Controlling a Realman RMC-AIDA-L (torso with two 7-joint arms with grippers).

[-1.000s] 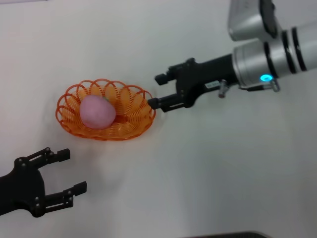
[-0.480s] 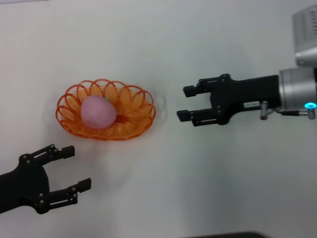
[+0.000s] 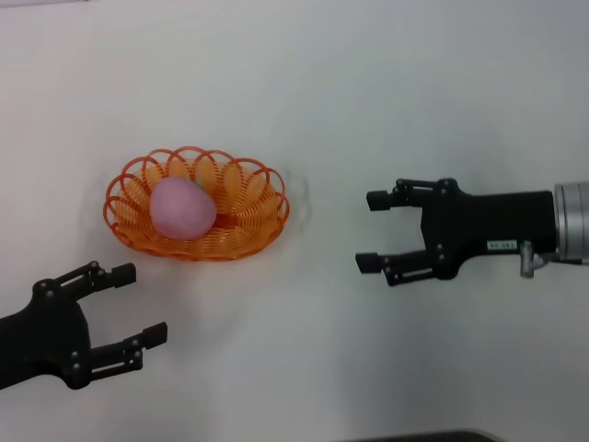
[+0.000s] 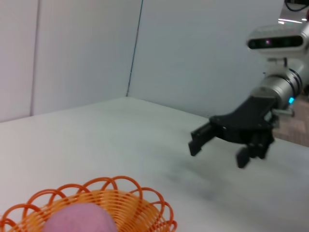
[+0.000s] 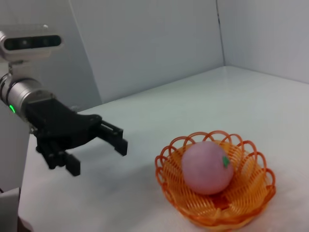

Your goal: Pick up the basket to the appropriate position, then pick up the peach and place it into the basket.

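Observation:
The orange wire basket [image 3: 241, 214] rests on the white table, left of centre in the head view, with the pale-pink peach [image 3: 182, 207] lying inside it. The right wrist view shows the basket [image 5: 251, 193] and the peach [image 5: 207, 167] too. In the left wrist view the basket [image 4: 140, 205] rim and the peach [image 4: 82, 221] top show. My right gripper [image 3: 371, 230] hovers open and empty to the right of the basket, well apart from it. My left gripper [image 3: 141, 304] stands open and empty near the table's front left, below the basket.
The white table [image 3: 322, 92] stretches around the basket with nothing else on it. Pale walls close off the far sides in both wrist views. A dark edge [image 3: 423, 436] runs along the table's front.
My right gripper has drawn back to the right and slightly toward the front, away from the basket rim. The left gripper has shifted only slightly. Basket and peach have stayed put.

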